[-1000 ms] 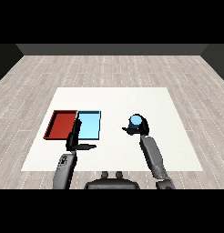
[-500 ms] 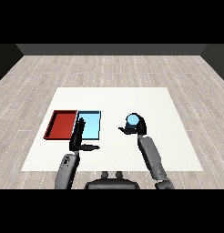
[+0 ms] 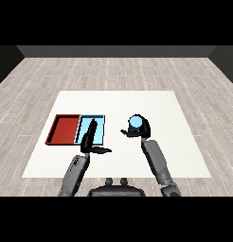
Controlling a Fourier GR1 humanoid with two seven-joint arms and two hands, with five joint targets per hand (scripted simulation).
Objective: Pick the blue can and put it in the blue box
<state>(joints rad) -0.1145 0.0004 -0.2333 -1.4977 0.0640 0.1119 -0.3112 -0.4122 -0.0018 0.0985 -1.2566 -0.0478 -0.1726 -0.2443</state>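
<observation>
The blue can is held in the curled right hand above the table, right of the blue tray. Its round end is turned up toward the head view, long axis roughly upright. The left hand is kept straight-fingered over the blue tray, beside the red tray.

The table is plain white, and the floor around it is pale grey wood planking with lighter seams. One tray is red with a darker red rim, the other tray light blue. The can is blue with a paler top, both hands, left hand and right hand, are black, and the forearms are grey.
</observation>
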